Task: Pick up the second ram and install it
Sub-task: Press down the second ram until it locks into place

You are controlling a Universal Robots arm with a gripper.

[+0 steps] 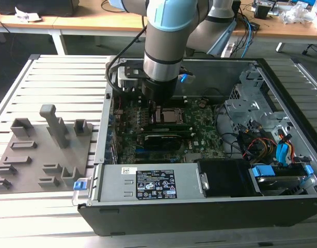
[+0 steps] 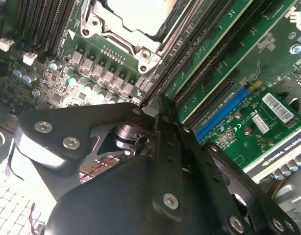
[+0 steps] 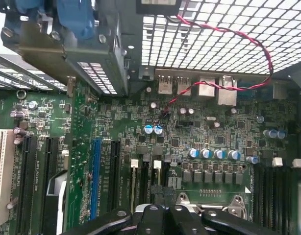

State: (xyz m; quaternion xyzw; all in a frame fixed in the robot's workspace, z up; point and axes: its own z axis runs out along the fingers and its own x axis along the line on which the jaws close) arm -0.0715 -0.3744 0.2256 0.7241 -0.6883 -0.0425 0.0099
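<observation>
Exterior view: a slatted metal worktop [image 1: 55, 72] carries an open computer case [image 1: 282, 88] lying on its side, its motherboard [image 1: 202, 124] facing up. A grey moulded holder [image 1: 24, 165] sits near the worktop's edge at the exterior view's left. The robot arm [image 1: 166, 41] reaches straight down into the case, and its end effector [image 1: 158, 101] hangs low over the board next to the CPU socket [image 1: 170, 114].

The second ram [image 1: 171, 126], a thin green stick, appears to stand on edge between the CPU socket and a black graphics card [image 1: 161, 140]. Its long axis runs from the exterior view's left to right, parallel to the case's near wall and the silver power supply [image 1: 148, 183].

Second wrist view: the second ram [image 2: 204, 49] shows as a narrow green strip running diagonally away from the end effector [image 2: 158, 105], alongside the CPU socket [image 2: 136, 14] and the graphics card [image 2: 253, 122].

First wrist view: it looks the other way, past the end effector [image 3: 163, 213], showing the motherboard [image 3: 189, 132], a twisted red and black wire [image 3: 238, 39] and the case's perforated wall [image 3: 214, 29].

The end effector is fully shut, but whether it has hold of the stick, I cannot tell.
</observation>
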